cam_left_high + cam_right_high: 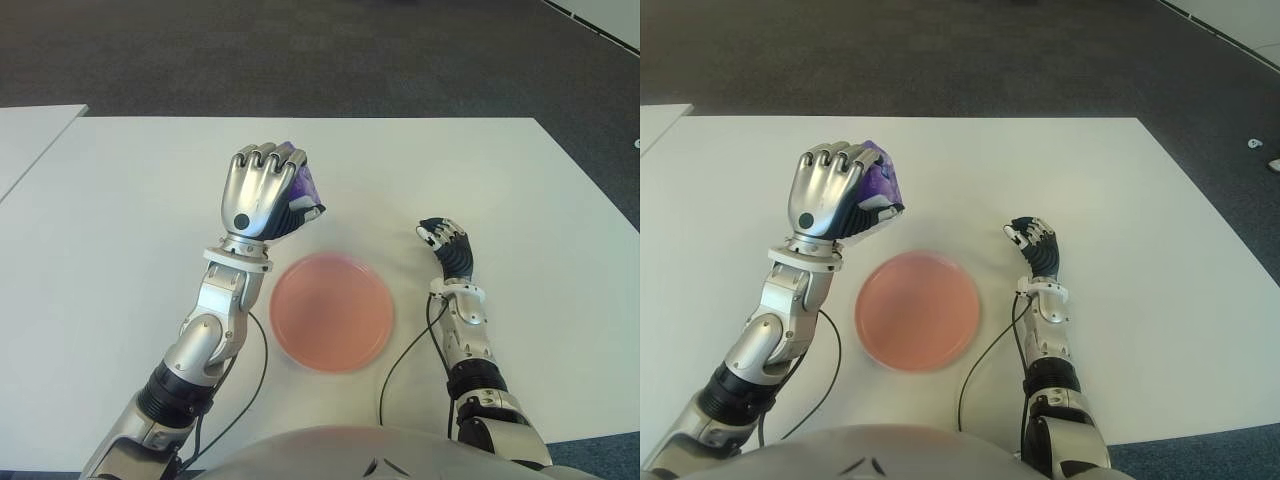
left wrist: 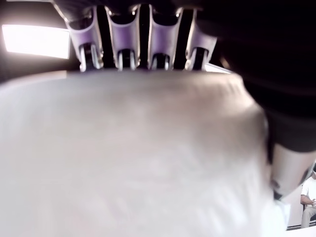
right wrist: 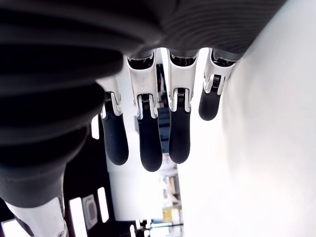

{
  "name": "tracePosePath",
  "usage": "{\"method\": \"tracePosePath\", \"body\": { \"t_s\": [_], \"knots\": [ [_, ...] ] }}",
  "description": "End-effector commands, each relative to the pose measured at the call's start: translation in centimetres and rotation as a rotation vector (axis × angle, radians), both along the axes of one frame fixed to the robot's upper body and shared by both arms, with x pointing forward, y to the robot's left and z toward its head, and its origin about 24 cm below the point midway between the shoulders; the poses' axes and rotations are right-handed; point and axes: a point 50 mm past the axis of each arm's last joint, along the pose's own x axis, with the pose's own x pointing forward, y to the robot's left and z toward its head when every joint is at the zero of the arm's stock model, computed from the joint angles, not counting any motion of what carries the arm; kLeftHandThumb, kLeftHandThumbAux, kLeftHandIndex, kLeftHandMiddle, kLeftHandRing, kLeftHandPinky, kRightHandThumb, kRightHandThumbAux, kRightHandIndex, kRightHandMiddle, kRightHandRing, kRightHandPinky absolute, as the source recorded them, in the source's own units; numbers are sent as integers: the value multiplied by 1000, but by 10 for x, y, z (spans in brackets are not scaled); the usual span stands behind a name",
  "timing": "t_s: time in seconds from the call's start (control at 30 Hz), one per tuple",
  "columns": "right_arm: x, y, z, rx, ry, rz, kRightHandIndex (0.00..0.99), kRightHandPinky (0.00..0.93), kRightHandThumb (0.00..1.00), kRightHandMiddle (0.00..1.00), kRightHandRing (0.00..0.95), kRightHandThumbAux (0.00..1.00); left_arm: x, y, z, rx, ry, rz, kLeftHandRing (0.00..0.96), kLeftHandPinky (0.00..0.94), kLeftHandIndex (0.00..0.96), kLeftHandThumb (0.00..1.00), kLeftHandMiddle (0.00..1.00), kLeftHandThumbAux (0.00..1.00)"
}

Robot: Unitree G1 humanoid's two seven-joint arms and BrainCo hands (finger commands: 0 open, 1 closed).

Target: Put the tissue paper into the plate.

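The left hand (image 1: pixel 262 192) gripped the tissue pack (image 1: pixel 304 187), raised just beyond the plate's (image 1: pixel 331 311) far rim; placing it there remained undone. The right hand (image 1: pixel 447 248) showed beside the plate, fingers relaxed, empty.

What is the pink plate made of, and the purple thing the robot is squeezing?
The plate looks like smooth matte plastic: even pink, thin raised rim, no shine, though I can't be sure. The purple pack in the left hand looks like a glossy plastic wrapper with creases, probably holding tissues. The right hand shows right of the plate, holding nothing.
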Motion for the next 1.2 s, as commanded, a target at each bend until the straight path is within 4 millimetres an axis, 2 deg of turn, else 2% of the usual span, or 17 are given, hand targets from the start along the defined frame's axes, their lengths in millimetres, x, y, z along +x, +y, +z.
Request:
{"method": "tracePosePath", "body": {
  "t_s": [0.03,0.53,1.2],
  "knots": [
    [-32,9,-50,76,249,-11,411,192,694,411,344,726,-10,-7,-2,17,-5,-22,885,868,415,858,547,660],
    [-27,11,-53,68,256,0,410,138,692,403,323,725,-25,-17,-6,-11,24,-52,869,862,414,859,547,660],
    [-22,15,-55,72,251,-16,409,174,692,412,346,725,-51,-20,-12,-7,86,-76,863,865,411,858,550,661]
  ]
}}
